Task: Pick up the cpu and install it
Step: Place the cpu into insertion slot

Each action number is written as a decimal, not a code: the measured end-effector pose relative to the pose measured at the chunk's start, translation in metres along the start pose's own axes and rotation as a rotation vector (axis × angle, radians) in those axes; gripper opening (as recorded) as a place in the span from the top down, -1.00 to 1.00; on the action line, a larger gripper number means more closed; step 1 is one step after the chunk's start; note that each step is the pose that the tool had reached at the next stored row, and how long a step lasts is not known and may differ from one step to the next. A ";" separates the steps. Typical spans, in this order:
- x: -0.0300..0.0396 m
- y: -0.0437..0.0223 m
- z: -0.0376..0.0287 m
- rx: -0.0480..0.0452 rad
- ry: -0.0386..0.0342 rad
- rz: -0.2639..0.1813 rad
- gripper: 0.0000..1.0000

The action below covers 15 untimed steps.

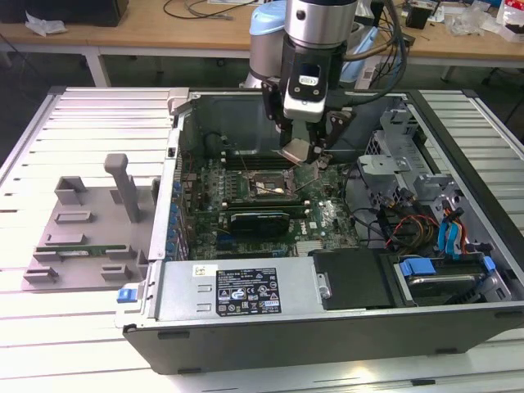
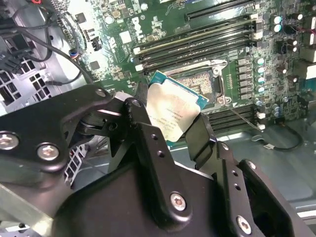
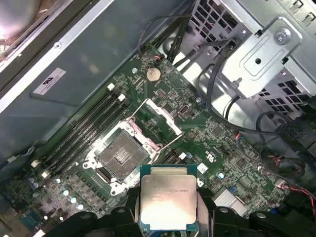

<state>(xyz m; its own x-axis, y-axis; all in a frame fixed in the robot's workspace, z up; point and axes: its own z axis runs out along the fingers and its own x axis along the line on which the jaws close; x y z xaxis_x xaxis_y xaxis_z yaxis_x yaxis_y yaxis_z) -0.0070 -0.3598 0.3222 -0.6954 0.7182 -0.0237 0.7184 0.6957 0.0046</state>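
"Where is the small, flat, square cpu with the shiny silver top [image 3: 168,197]?"

"Up in the air, tilted, inside the big open grey metal computer case [image 1: 246,299]. The black gripper [image 3: 168,206] has it."

"How do the jaws hold it?"

"They are closed tight on it. One black finger [image 2: 143,128] presses on each side. You can see that in both wrist views."

"What is near it?"

"The square socket with the black frame [image 3: 121,155], on the green board [image 3: 222,143]. The cpu hangs over the board, just beside the socket. It is not touching it."
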 end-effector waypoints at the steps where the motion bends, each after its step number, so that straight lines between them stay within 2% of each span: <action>1: 0.0000 0.0000 0.0001 0.0001 0.0000 0.007 -0.09; 7: 0.0000 0.0000 0.0008 0.0022 -0.0005 0.094 -0.09; 13: 0.0000 0.0000 0.0013 0.0040 -0.0008 0.167 -0.09; 15: 0.0000 0.0000 0.0014 0.0043 -0.0009 0.179 -0.09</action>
<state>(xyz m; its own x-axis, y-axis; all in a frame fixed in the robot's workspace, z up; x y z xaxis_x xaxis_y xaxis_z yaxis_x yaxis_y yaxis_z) -0.0070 -0.3598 0.3208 -0.5568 0.8303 -0.0238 0.8305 0.5570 0.0045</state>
